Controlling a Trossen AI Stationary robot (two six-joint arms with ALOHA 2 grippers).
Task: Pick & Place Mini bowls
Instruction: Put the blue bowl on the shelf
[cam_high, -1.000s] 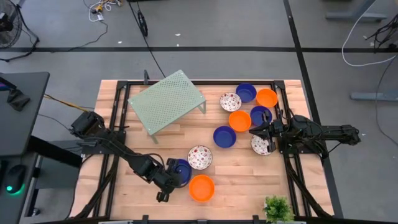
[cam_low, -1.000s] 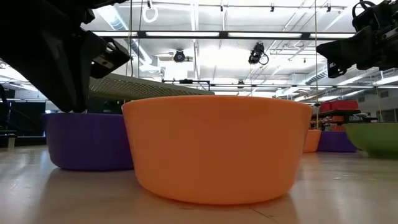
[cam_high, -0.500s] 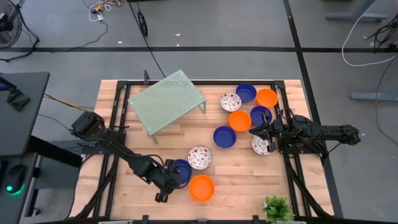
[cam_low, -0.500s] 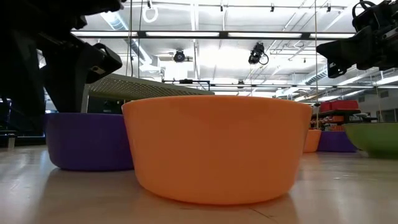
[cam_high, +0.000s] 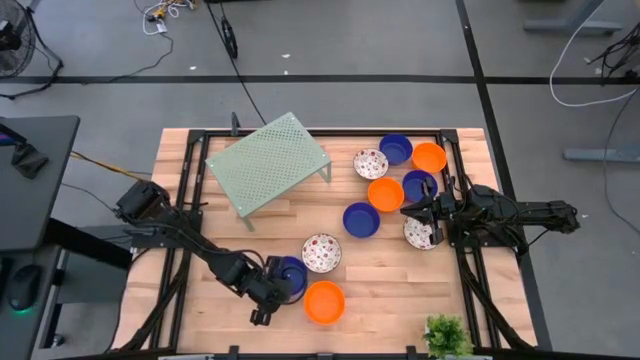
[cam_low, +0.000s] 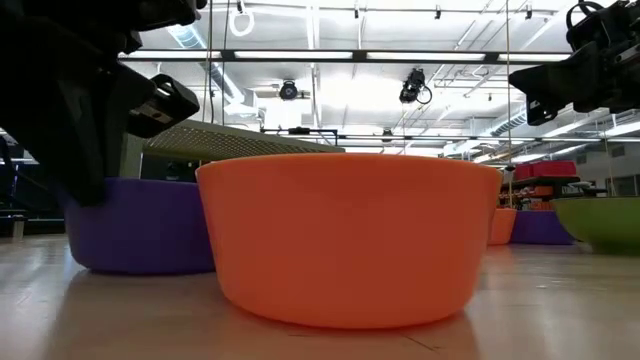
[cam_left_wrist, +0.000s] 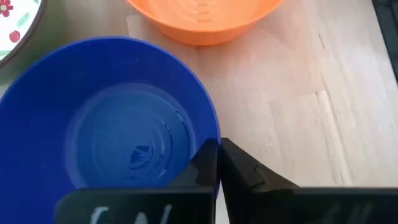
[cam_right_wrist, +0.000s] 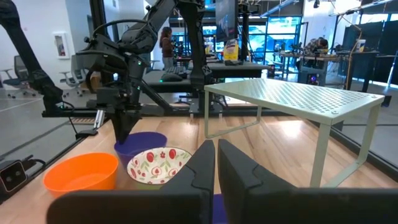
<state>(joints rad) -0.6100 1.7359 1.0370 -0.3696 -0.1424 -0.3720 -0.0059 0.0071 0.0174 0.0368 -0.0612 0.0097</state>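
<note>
The mini bowls are small blue, orange and red-speckled white rounds standing on their bases on the wooden table. One blue bowl (cam_high: 292, 270) sits near the table's near edge, beside an orange bowl (cam_high: 324, 301) and a speckled bowl (cam_high: 321, 253). My left gripper (cam_high: 281, 290) is at this blue bowl's near side, shut on its rim. My right gripper (cam_high: 407, 212) is shut and hovers on the right side among a cluster of several bowls, between a blue bowl (cam_high: 361, 219) and a speckled bowl (cam_high: 420, 235). It holds nothing. My left gripper (cam_left_wrist: 217, 165) pinches the blue bowl's rim (cam_left_wrist: 212, 134) at the near side, one finger inside the bowl and one outside. The fingers come from above, slanting down. The blue bowl (cam_low: 140, 225) stands upright with its base on the table.
A pale green perforated rack (cam_high: 268, 162) stands at the table's far left of centre. A small green plant (cam_high: 447, 335) sits at the near right corner. Bare wood lies between the rack and the near bowls. Black frame rails run along both table sides.
My left gripper has moved down and a little toward the table's left at the blue bowl. The blue bowl has shifted slightly toward the left along the table. The right arm has kept still.
</note>
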